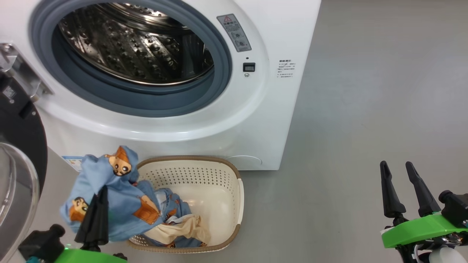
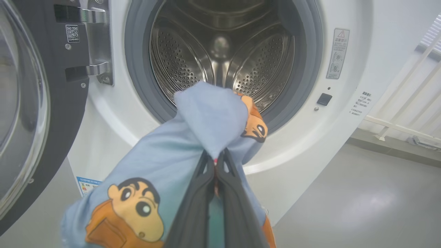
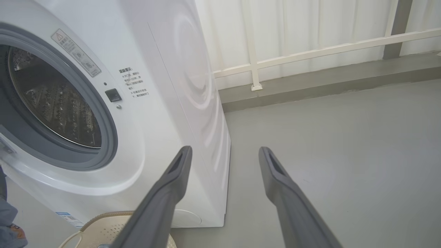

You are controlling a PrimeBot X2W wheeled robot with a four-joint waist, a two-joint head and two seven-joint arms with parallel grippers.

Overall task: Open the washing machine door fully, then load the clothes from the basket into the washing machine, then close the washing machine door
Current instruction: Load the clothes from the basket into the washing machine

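Load step: left gripper (image 1: 103,190) pinches clothes (image 1: 109,175) over basket (image 1: 239,193) left rim, aimed at washing machine (image 1: 278,91) mouth; washing machine door (image 1: 25,138) stands wide for access; right gripper (image 1: 396,167) spread, empty.

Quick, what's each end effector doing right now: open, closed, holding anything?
Left end effector: closed, holding the blue bear-print garment.
Right end effector: open, holding nothing.
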